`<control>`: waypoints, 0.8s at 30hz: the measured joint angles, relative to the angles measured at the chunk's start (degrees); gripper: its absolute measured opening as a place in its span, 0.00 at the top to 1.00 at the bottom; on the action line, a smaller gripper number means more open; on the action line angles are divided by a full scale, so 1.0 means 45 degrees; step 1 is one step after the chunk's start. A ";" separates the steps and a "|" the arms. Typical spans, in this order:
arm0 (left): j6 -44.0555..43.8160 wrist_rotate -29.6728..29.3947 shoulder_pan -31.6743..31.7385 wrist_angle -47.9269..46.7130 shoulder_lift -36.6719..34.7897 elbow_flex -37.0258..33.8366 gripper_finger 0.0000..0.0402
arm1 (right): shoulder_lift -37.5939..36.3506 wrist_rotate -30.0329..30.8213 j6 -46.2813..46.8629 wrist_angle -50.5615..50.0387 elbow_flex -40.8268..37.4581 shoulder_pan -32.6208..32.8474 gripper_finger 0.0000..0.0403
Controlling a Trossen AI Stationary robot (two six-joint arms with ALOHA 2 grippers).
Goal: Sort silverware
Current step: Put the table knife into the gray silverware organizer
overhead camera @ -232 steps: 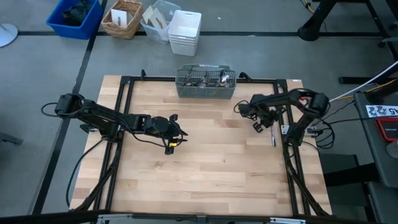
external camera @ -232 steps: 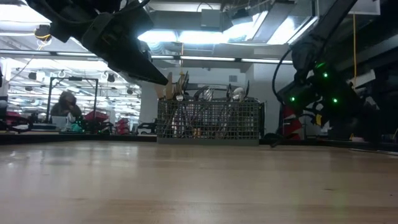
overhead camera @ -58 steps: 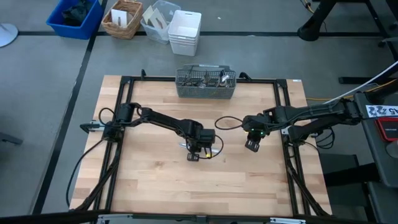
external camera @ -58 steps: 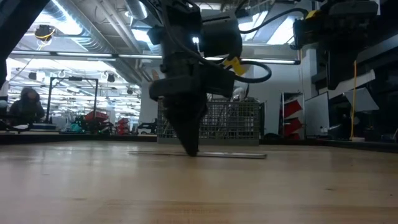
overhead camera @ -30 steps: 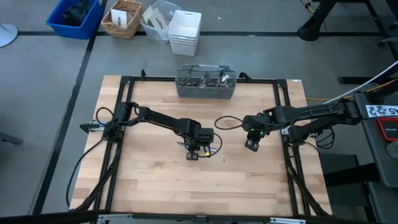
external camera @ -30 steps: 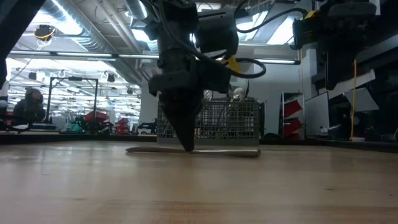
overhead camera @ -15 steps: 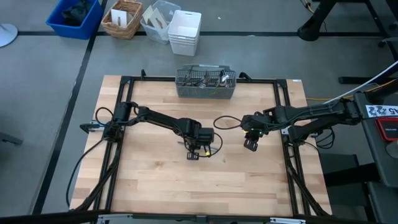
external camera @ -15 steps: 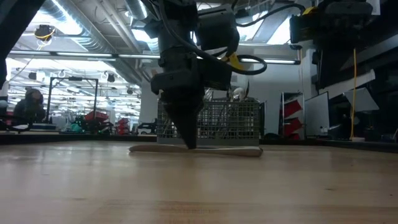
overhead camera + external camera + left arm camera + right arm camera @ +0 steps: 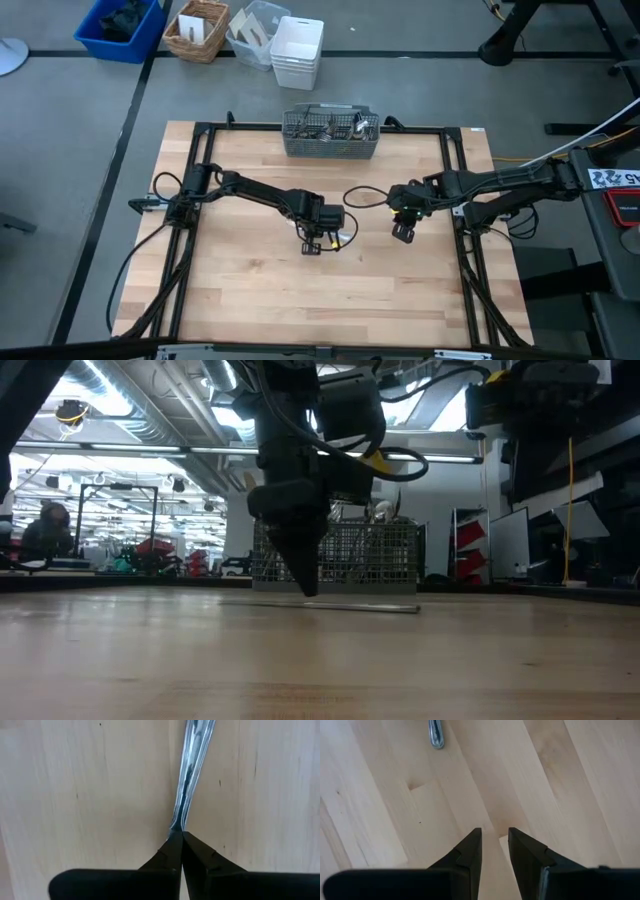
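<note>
One slim piece of silverware (image 9: 343,240) lies level, left to right, in the middle of the wooden table (image 9: 250,300). My left gripper (image 9: 313,243) points down at it and is shut on it. The low view shows the piece (image 9: 370,606) as a thin line at tabletop height under the fingers. My right gripper (image 9: 402,232) hangs to the right of it, open, with nothing between its fingers (image 9: 470,850). One end of the piece (image 9: 436,735) shows ahead of them. More silverware stands in the grey mesh caddy (image 9: 331,133) at the far edge. My left gripper pinches the piece of silverware between its two fingertips (image 9: 172,845), coming from above and pointing steeply down, the fingers across the piece. The narrow stem (image 9: 181,817) runs out from the tips toward the table's right. I cannot tell whether the piece rests on the table or is just clear of it.
Bare wood lies all around the two grippers, toward the near edge and the left. Off the table, beyond its far edge, stand a blue bin (image 9: 120,28), a wicker basket (image 9: 197,30) and white containers (image 9: 297,50). A person (image 9: 40,535) sits far back in the room.
Both arms have moved, my left gripper down and my right gripper up. In the low view the piece under my left gripper now shows as a thinner line than half a second ago.
</note>
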 joint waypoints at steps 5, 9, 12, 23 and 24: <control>0.0000 0.0000 -0.0005 -0.0217 -0.0005 0.0010 0.99 | 0.0005 -0.0061 -0.0408 0.1517 -0.0627 0.0000 0.76; 0.0008 0.0000 0.0007 -0.0765 -0.0005 0.0015 1.00 | 0.0068 -0.0368 -0.0419 0.3698 -0.1506 0.0000 0.76; 0.0288 0.0004 0.0070 -0.1138 -0.0006 -0.0003 1.00 | 0.0074 -0.0465 -0.0550 0.5605 -0.2234 0.0000 0.75; 0.0559 0.0005 0.0427 -0.1210 -0.0353 -0.0224 1.00 | 0.0113 -0.0777 -0.0945 1.0358 -0.4291 0.0000 0.75; 0.0661 0.0010 0.0423 -0.1345 -0.0478 -0.0228 1.00 | 0.0192 -0.0777 -0.0945 1.0519 -0.4358 0.0000 0.75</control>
